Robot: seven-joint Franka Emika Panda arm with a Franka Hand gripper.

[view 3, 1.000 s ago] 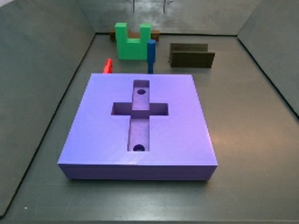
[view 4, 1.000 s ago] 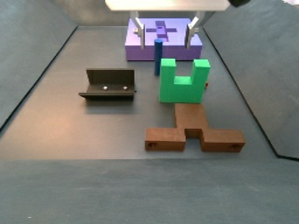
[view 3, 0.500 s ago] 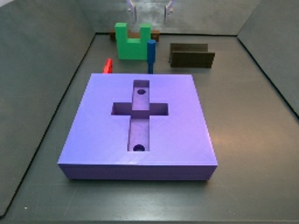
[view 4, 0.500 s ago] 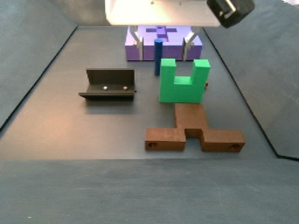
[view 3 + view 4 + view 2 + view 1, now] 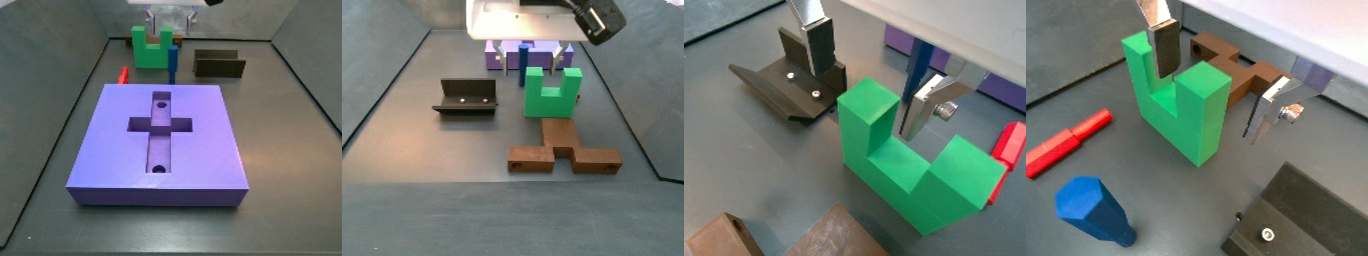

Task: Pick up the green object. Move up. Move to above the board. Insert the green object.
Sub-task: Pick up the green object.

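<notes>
The pincer (image 5: pixel 1213 85) is held spread around the green object (image 5: pixel 1176 103), its pads seemingly not yet touching. The green object stands upright on the floor, between the board (image 5: pixel 543 48) and a brown piece (image 5: pixel 567 147).

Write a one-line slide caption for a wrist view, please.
Open gripper descends around the green object, one finger in its notch, beside red stick and blue stick.

The gripper (image 5: pixel 1211 78) is seen in both wrist views as two flat silver plate fingers (image 5: pixel 816 42) faced with dark pads, one carrying a small round silver screw. In a side view the gripper (image 5: pixel 529 57) hangs under a white housing with a black block.
</notes>
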